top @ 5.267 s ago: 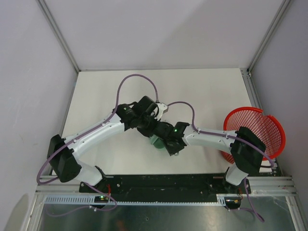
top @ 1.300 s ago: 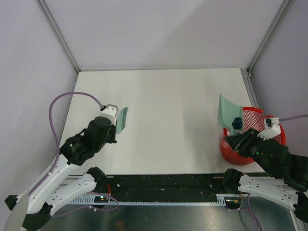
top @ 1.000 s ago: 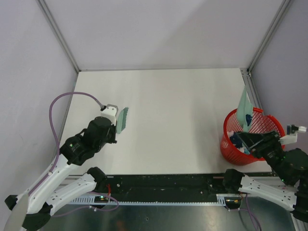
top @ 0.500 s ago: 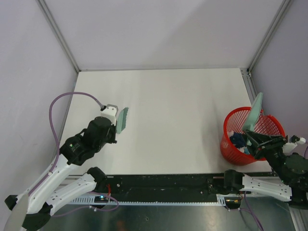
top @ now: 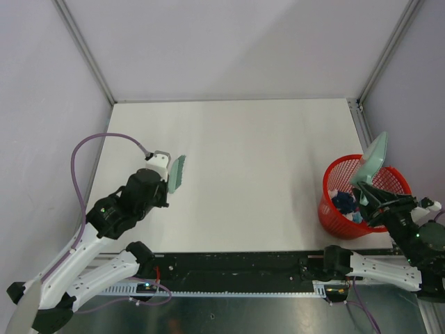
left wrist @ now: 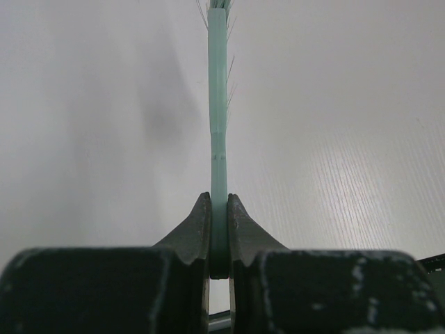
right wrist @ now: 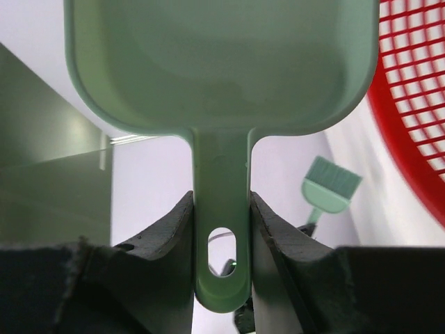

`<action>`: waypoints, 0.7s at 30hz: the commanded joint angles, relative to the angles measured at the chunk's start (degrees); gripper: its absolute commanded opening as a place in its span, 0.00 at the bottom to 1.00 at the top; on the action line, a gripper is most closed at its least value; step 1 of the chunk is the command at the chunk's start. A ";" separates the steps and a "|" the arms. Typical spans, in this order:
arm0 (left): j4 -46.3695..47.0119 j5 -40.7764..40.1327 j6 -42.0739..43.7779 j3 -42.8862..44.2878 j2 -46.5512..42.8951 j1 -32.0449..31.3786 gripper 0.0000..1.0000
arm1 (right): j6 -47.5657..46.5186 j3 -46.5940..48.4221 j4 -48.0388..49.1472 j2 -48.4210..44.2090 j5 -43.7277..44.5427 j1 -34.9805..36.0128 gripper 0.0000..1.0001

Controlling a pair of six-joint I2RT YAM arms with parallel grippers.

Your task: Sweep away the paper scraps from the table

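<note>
The table [top: 264, 160] is bare and white across its whole middle, hemmed by walls on the left, far and right sides, with metal rails along the far and right edges. The only crowding is at the near right corner, where one red basket [top: 336, 167] stands close to the right rail. The left gripper [left wrist: 218, 216] hangs over the near left part of the table, its jaws pressed together on the thin handle of the one brush [top: 177, 174], which points away from the arm, bristles toward the table's middle. The right gripper [right wrist: 221, 209] is at the basket, jaws clamped on the handle of the one dustpan [top: 370, 163]. The pan is tipped up steeply over the basket's far right side, and the wrist view shows its scoop empty. The paper scraps [top: 345, 202] lie as dark blue, light blue and pale pink pieces inside the basket, on its left side; how many there are cannot be told. The two arms are well apart.
</note>
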 commanded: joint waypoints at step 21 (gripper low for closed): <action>2.75 -1.10 -0.18 -0.29 -1.20 0.41 0.00 | -27.47 2.42 13.89 -3.15 3.43 0.80 0.00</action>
